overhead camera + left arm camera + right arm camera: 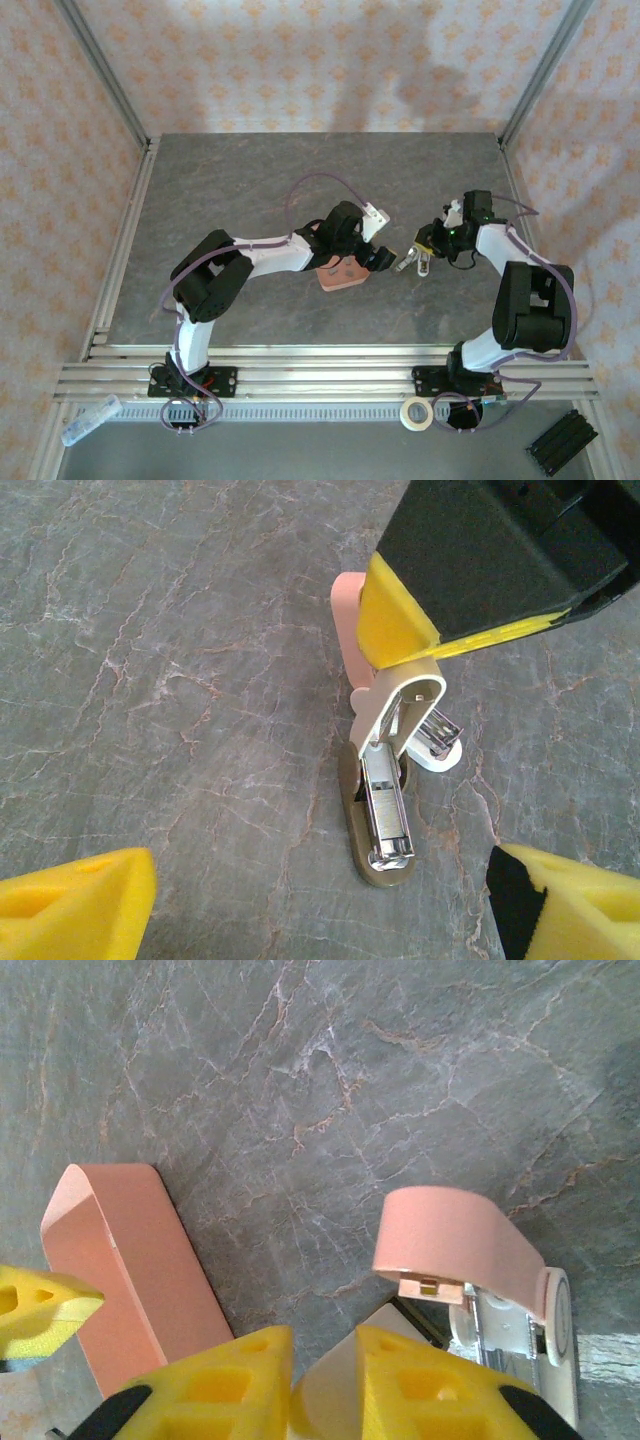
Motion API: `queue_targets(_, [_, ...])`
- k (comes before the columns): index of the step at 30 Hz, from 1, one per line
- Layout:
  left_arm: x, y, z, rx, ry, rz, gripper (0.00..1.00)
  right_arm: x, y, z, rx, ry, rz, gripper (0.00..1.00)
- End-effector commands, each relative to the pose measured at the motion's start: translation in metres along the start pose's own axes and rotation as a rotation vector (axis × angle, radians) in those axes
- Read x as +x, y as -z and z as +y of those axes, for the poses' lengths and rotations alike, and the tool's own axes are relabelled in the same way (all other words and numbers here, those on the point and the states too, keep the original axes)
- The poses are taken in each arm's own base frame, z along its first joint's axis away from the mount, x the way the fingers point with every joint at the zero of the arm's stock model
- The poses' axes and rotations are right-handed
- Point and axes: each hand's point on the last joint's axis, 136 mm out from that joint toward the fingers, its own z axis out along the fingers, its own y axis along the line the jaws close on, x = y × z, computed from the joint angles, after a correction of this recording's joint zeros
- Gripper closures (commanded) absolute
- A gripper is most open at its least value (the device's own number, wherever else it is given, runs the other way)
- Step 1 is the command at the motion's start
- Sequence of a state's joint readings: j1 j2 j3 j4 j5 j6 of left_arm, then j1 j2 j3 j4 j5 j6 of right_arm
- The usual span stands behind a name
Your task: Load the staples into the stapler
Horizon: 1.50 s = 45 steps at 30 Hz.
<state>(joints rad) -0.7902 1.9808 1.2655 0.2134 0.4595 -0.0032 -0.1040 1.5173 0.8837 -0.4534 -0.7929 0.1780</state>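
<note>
The stapler [385, 780] lies opened on the grey table, its cream lid [450, 1240] swung up and its brown base flat. A grey strip of staples [386, 812] sits in the open metal channel. My right gripper [325, 1360] is shut on the stapler's cream arm [400, 705], and one of its yellow fingers [395, 615] presses on it from above. My left gripper [320, 900] hovers open just short of the stapler's front end, with nothing between its fingers. Seen from above, both grippers meet at the table's middle, left [380, 258] and right [420, 262].
The salmon-pink tray [338, 277] lies under the left wrist, also the tray [130, 1260] left of the right fingers. A tape roll [417, 412] and a black block [560, 440] sit off the table's near edge. Metal frame posts stand at the corners.
</note>
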Motion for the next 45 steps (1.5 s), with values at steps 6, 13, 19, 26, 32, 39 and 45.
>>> queue_targets(6, [-0.014, 0.017, 0.001, -0.038, -0.010, -0.045, 0.14, 0.017, -0.001, -0.004, 0.059, 0.007, 0.066, 0.78])
queue_targets(13, [-0.025, 0.031, -0.003, -0.037, -0.007, -0.090, 0.14, 0.026, -0.002, -0.006, 0.071, 0.002, 0.088, 0.78])
queue_targets(19, [-0.022, 0.035, -0.004, -0.041, -0.005, -0.096, 0.14, 0.033, -0.008, -0.006, 0.092, 0.015, 0.111, 0.78])
queue_targets(26, [-0.019, 0.042, -0.003, -0.053, -0.008, -0.101, 0.14, 0.040, -0.010, -0.010, 0.120, 0.003, 0.125, 0.78])
queue_targets(32, [-0.017, 0.044, -0.003, -0.058, -0.010, -0.108, 0.14, 0.042, -0.006, -0.003, 0.127, 0.015, 0.123, 0.78])
queue_targets(39, [-0.013, 0.047, -0.001, -0.071, -0.008, -0.103, 0.14, 0.041, -0.007, 0.018, 0.153, 0.086, 0.114, 0.81])
queue_targets(45, [-0.009, 0.049, 0.001, -0.083, -0.010, -0.097, 0.14, 0.056, -0.024, -0.012, 0.255, 0.036, 0.150, 0.87])
